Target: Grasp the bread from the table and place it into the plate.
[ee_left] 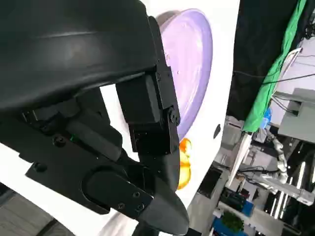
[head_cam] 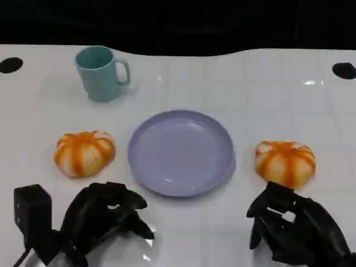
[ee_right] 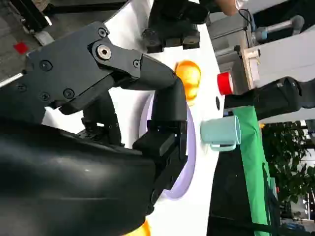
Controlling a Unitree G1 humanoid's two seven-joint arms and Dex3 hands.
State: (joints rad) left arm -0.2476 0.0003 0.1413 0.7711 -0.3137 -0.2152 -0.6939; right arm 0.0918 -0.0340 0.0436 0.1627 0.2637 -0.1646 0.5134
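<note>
The white table (head_cam: 233, 78) carries a purple plate (head_cam: 181, 153) at its middle, ready to receive bread. One orange-striped bun (head_cam: 84, 153) lies left of it, another bun (head_cam: 285, 162) right. A teal mug (head_cam: 102, 73) stands toward the far edge. At the near edge, the left hand (head_cam: 103, 217) and right hand (head_cam: 292, 225) hold nothing, fingers loosely apart, the right nearly touching its bun.

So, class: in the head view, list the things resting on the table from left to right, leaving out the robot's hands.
Left bread roll → teal mug → purple plate → right bread roll.
</note>
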